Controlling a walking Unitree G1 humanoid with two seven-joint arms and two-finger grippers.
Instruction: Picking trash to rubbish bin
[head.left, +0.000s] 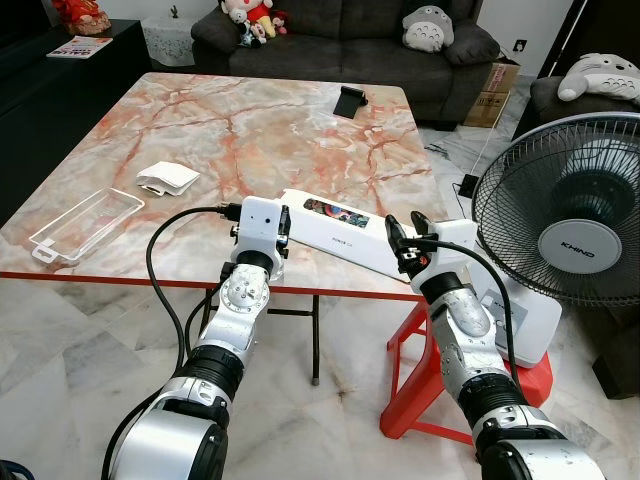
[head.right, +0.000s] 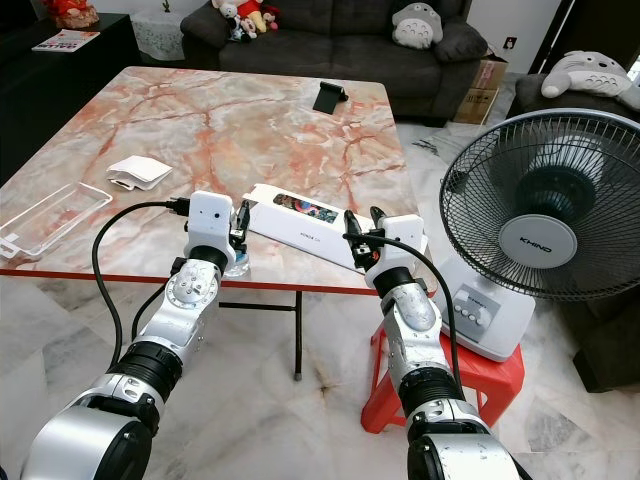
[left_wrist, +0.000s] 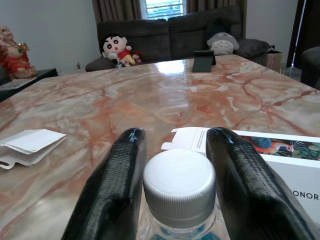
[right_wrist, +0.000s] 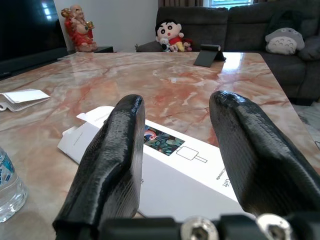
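Your 2 arms reach forward to the near edge of the marble counter (head.left: 250, 120). Your left gripper (left_wrist: 175, 175) has its jaws spread to either side of a bottle (left_wrist: 180, 195) with a white cap; you can see the fingers (left_wrist: 112, 190) flank the cap closely, but not whether they touch it. That bottle stands upright at the counter's near edge, cap up, its long axis vertical.

Your right gripper (right_wrist: 182, 150) hangs over the near end of a long white box (head.left: 350, 232), jaws released, nothing between them. That box lies flat, its long axis slanting from the middle of the counter toward your right and the near edge.

Further left you have a folded white packet (head.left: 167, 179) and a clear tray (head.left: 88, 225) near the left edge. A fan (head.left: 570, 240) stands on a red stool (head.left: 420, 390) to your right.
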